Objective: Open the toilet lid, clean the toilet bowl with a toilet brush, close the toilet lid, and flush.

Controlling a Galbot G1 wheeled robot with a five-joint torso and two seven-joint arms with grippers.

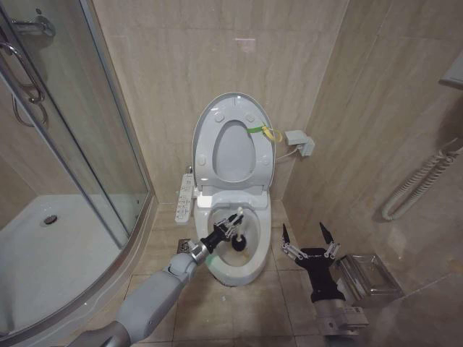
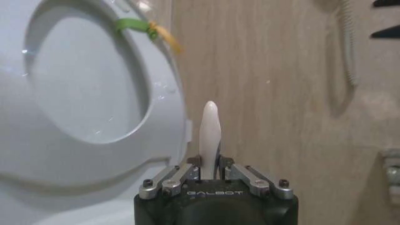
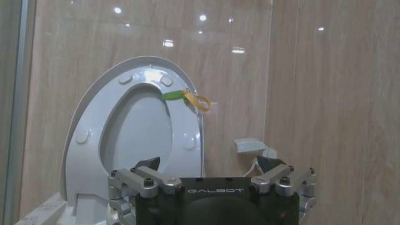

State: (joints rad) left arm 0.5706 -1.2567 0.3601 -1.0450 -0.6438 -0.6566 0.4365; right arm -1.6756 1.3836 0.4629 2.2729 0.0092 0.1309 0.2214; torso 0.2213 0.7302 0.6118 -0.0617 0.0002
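Brush [image 2: 210,136] clamped in left gripper [image 1: 230,230], over bowl [image 1: 255,266]. Lid [image 1: 233,141] upright at 12 o'clock. Right gripper [image 1: 309,236] spread wide at 3 o'clock.

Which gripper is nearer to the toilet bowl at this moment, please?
The left. The left gripper is over the toilet bowl, shut on the toilet brush. The right gripper hangs open beside the bowl, on the robot's right, above the floor.

Toilet lid [image 1: 233,137] upright behind toilet bowl [image 1: 242,249] — shower tray [image 1: 51,246] left.
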